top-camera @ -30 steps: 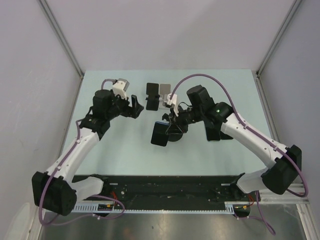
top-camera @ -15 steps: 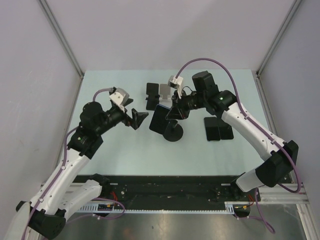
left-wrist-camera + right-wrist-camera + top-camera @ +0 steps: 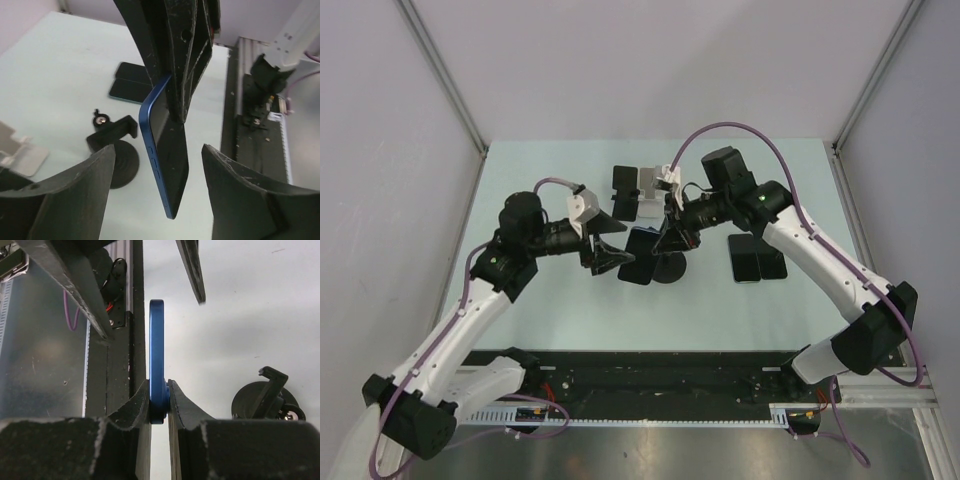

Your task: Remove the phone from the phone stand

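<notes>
pinching phone (image 3: 156, 340) in right gripper (image 3: 159, 392)

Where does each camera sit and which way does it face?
Top external: above and behind the arms, looking down at the table; both show.
Left wrist: on the left gripper, facing the blue phone seen between its open fingers.
Right wrist: on the right gripper, looking along its fingers pinching the blue phone.
Shared: all show blue phone and phone stand.

I count three phones: one blue phone (image 3: 642, 265) at frame centre and two dark phones (image 3: 745, 268) right of centre. I count three stands: one round-based stand (image 3: 670, 268) at centre, plus one black folding stand (image 3: 625, 190) and one silver folding stand (image 3: 650, 183) at upper centre.
</notes>
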